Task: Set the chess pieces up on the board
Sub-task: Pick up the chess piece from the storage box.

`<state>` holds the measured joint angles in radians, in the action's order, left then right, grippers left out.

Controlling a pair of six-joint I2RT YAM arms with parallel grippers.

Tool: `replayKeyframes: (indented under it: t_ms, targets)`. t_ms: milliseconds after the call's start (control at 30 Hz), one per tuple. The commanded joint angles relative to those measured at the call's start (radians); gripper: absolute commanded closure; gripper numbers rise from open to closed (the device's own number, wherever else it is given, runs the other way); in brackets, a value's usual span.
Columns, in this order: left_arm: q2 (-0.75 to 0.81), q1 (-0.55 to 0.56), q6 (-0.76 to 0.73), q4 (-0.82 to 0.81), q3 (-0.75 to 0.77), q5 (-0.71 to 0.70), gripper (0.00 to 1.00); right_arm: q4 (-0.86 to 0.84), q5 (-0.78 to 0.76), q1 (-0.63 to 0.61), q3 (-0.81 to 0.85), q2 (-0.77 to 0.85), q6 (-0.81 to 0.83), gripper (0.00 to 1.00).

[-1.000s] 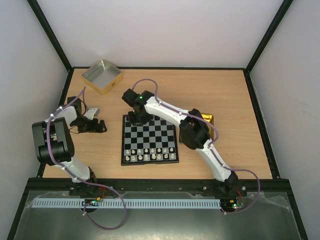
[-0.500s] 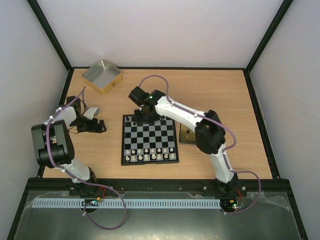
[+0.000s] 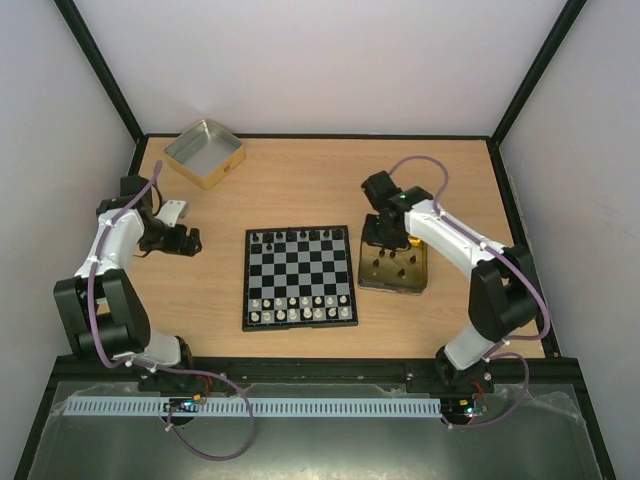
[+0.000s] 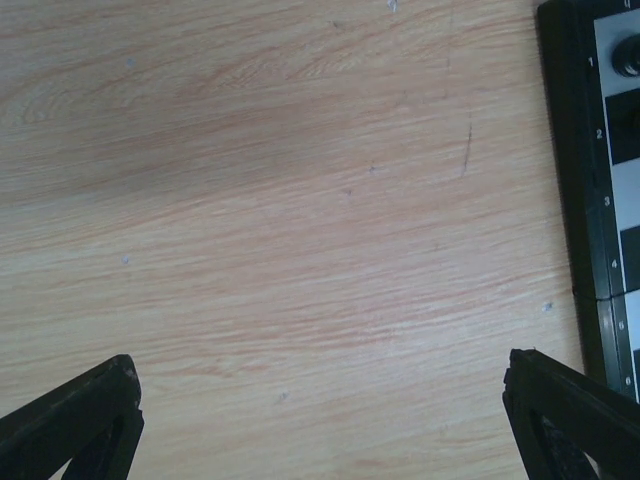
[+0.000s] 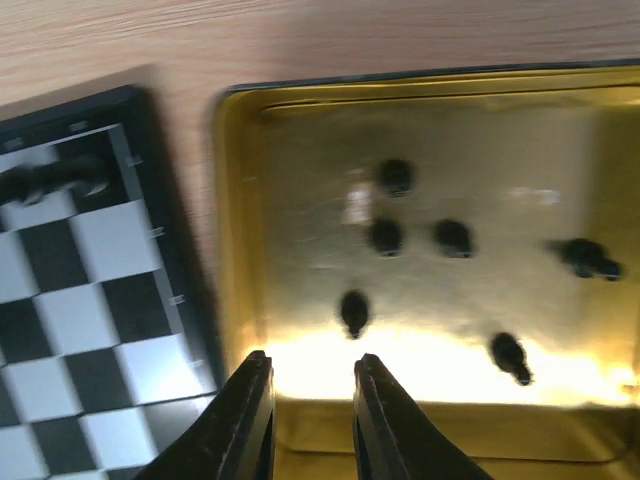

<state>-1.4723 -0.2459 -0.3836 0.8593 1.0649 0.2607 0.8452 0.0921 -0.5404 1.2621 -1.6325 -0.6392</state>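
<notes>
The wooden table [image 3: 300, 180] carries everything, and the board [image 3: 298, 272] lies near its middle. The left arm [image 3: 110, 235] reaches over the table to the left of the board, and the right arm [image 3: 455, 240] bends over the table to the right of the board. A shiny gold tin [image 3: 418, 282] lies just beside the right edge of the board. A silver-lined square tin [image 3: 215, 175] stands well apart from the board, beyond its far left corner. The left gripper [image 4: 320, 362] hangs over bare wood to the left of the board with its two fingers [image 4: 75, 425] spread wide, and nothing is between them. The right gripper [image 5: 310, 365] is above the gold tin, on the side nearest to the board; its fingers [image 5: 245, 420] stand close together with only a narrow gap, and they hold nothing. Of the chess pieces, several black ones stand in the far row of the board [image 3: 290, 236], and six more [image 5: 385, 236] lie scattered inside the gold tin (the wrist picture is a little blurred, so it is hard to tell their kinds). The silvery-white pieces [image 3: 300, 308] fill the two rows of the board nearest to the arm bases.
</notes>
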Motion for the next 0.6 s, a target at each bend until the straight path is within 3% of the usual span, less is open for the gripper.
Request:
replayKeyframes:
  t_ms: [0, 267, 567]
  targets:
    - [0.052, 0.023, 0.002, 0.108, 0.019, -0.073, 0.02, -0.081, -0.026, 0.081, -0.108, 0.062, 0.037, 0.78]
    - [0.097, 0.076, 0.027, 0.133, 0.020, -0.075, 0.02, -0.205, 0.127, 0.126, -0.204, -0.010, 0.031, 0.79]
    - [0.117, 0.118, 0.054, 0.128, 0.019, -0.051, 0.01, -0.210, 0.117, 0.126, -0.205, -0.067, 0.047, 0.80]
